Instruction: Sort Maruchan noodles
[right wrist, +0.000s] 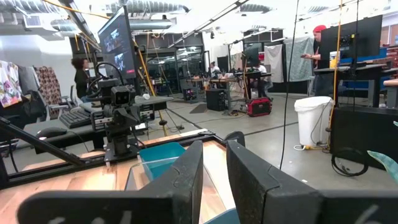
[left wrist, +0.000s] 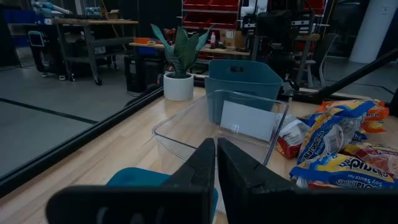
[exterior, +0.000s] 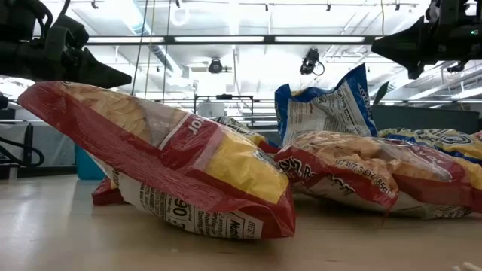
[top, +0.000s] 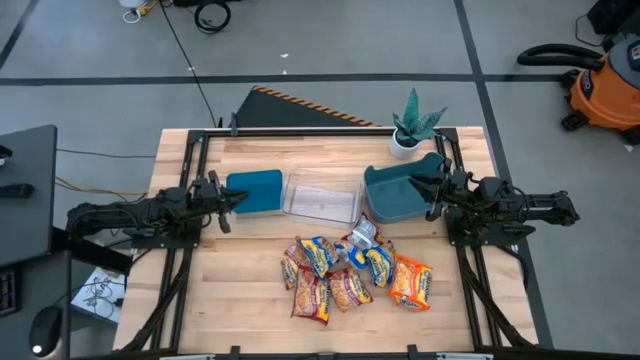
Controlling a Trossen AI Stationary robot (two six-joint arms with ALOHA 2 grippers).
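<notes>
High view: my left end effector (top: 238,197) hangs over the blue bin (top: 255,190), and my right end effector (top: 418,184) hangs over the teal bin (top: 398,196). A clear bin (top: 322,197) sits between the two. The noodles (top: 352,274) lie in a loose overlapping pile on the bench (top: 230,280), nearer than the bins, none sorted yet. A potted plant (top: 413,126) stands at the far edge by the teal bin.

Low view: a red packet (exterior: 169,169) is tilted up against the pile and a blue one (exterior: 325,107) stands on edge behind. Risk, as I judge it: packets overlap, so a pinch could lift two at once or slide off the crinkly film.

Left wrist view: the fingers (left wrist: 200,165) are nearly touching, a thin slit between them, nothing held. The clear bin's thin rim is in my path to the pile; clipping it could shove it.

Right wrist view: the fingers (right wrist: 255,171) are apart with a clear gap, holding nothing.

Surface and room: pale butcher-block wood, smooth, so packets may skate. Around it are a grey floor, desks with monitors, racks, a vacuum (top: 606,88) and people in the background.
</notes>
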